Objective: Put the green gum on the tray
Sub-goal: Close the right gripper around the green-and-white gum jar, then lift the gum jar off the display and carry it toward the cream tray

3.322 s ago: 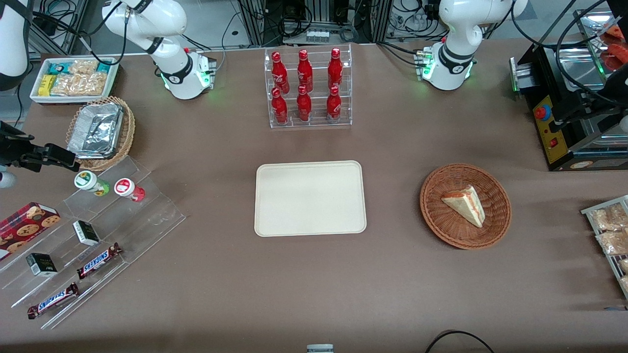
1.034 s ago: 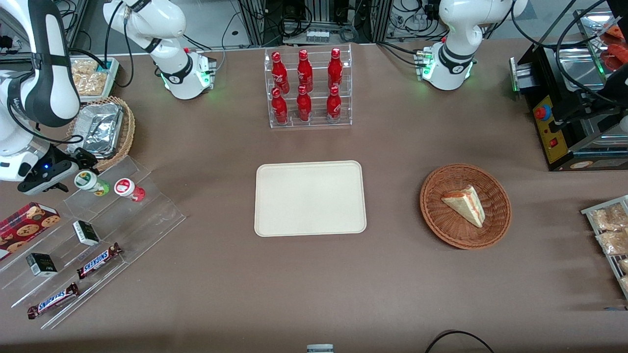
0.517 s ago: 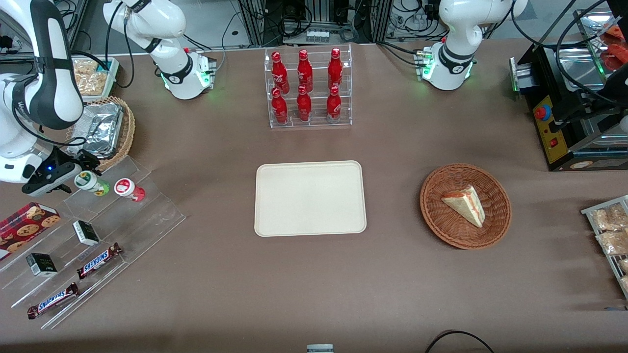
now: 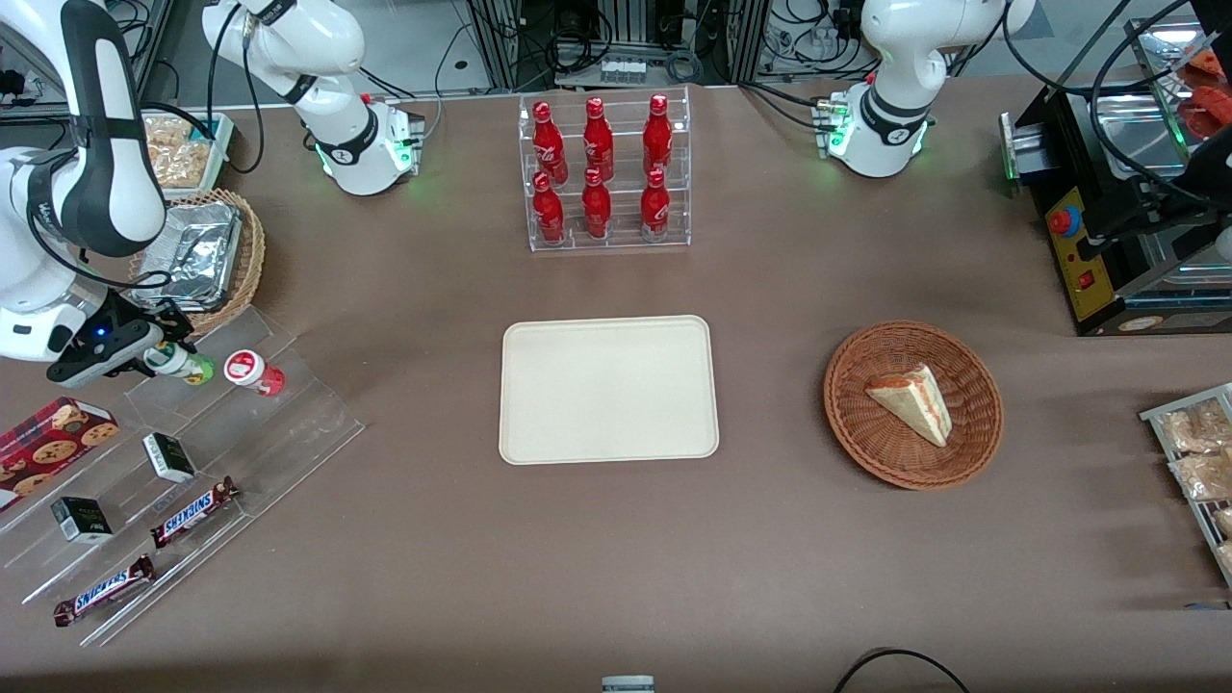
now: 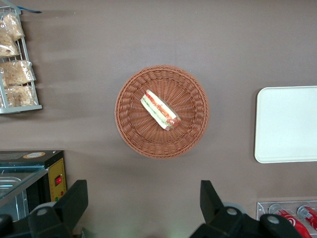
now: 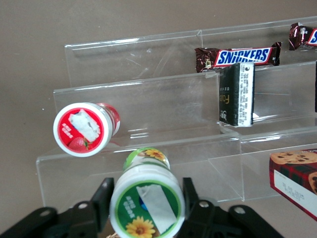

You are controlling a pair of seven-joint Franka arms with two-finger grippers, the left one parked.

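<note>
1. The right arm's gripper has its two black fingers one on each side of the green gum, a small green-yellow cylindrical bottle with a white round lid bearing a green mark and a sunflower. The fingers sit right against the lid's sides; whether they press it cannot be told.
2. The green gum stands tilted on the highest step of a clear acrylic stepped rack, its lid facing the wrist camera and its long axis running away from it.
3. Just beside it on the next step down is a similar red bottle with a strawberry-marked lid, apart from the fingers.
4. Lower steps hold Snickers bars and a small dark box; a red cookie box is cut off at the frame edge.
5. In the front view the gripper covers part of the gum's lid.
6. The large cream rectangular tray lies flat at the middle of the brown surface, well apart from the rack.
7. A round wicker basket holding a sandwich wedge lies toward the parked arm's end.
</note>
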